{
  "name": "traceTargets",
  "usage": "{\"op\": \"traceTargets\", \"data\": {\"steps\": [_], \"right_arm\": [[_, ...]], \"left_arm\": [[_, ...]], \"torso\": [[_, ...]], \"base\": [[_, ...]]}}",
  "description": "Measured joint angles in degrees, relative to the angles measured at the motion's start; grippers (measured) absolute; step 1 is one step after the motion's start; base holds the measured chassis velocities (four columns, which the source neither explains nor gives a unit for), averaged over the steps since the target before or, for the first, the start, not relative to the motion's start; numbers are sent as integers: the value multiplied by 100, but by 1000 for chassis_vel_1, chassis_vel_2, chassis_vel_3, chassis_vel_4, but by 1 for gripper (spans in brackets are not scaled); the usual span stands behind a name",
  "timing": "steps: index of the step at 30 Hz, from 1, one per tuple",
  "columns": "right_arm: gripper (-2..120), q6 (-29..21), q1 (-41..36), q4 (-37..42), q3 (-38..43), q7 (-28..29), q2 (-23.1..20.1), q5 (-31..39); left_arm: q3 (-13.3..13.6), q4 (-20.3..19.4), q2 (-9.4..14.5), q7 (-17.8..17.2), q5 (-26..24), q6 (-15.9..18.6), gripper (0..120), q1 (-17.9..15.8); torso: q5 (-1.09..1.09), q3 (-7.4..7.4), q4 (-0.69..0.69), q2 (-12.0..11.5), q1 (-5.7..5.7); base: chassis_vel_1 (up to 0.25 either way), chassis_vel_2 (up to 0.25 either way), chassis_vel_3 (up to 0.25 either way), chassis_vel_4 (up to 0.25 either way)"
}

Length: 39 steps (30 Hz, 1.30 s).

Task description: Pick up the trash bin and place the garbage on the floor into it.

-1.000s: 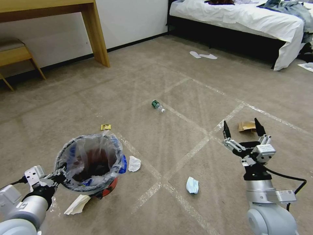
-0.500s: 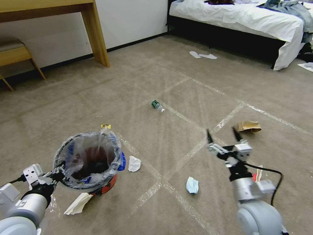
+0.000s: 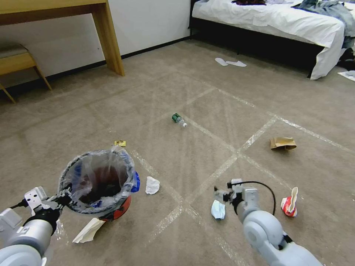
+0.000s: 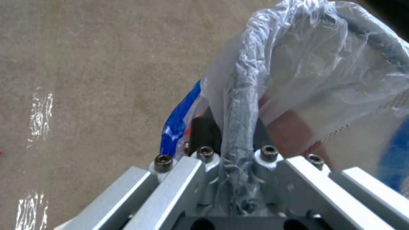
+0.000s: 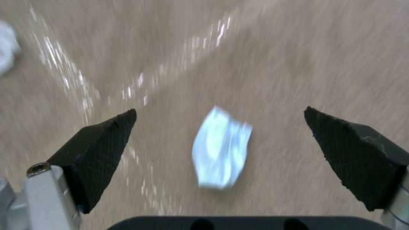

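Observation:
The trash bin [image 3: 111,210], red-orange with a crinkled clear bag and a blue patch, is at the lower left of the head view. My left gripper [image 3: 63,196] is shut on its near rim; the left wrist view shows the gripper [image 4: 235,143] pinching the bagged rim [image 4: 238,105]. My right gripper [image 3: 222,193] hangs open just above a pale blue-white tissue [image 3: 218,209]. In the right wrist view the tissue [image 5: 221,150] lies on the floor [image 5: 298,64] between the black fingertips [image 5: 106,140]. More garbage lies around: a white tissue [image 3: 152,185], a flat white paper [image 3: 88,231], a bottle [image 3: 178,119], a brown bag [image 3: 283,143], a red-and-white carton [image 3: 289,203].
A small yellow wrapper [image 3: 119,143] lies beyond the bin. A wooden desk leg [image 3: 109,40] and a chair [image 3: 18,61] stand at the far left wall. A bed [image 3: 281,22] is at the far right, with white slippers [image 3: 230,62] before it. Tape lines [image 3: 218,171] cross the carpet.
My right arm has swung down and to the left, from a raised pose near the brown bag to just above the pale tissue. The carton behind it has come into view. The bin barely moved.

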Motion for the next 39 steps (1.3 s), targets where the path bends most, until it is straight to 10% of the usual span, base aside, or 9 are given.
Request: {"op": "traceTargets", "data": {"steps": [25, 39], "right_arm": [[99, 286, 893, -2625, -687, -287, 1001, -872], [54, 474, 733, -2714, -545, -377, 961, -1161]], "left_arm": [[-65, -11, -96, 9, 23, -51, 2, 131], [-29, -14, -76, 15, 53, -98, 2, 136]], "torso": [[0, 0, 0, 0, 0], [0, -1, -1, 0, 0]], "base": [[0, 0, 0, 0], [0, 0, 0, 0]]}}
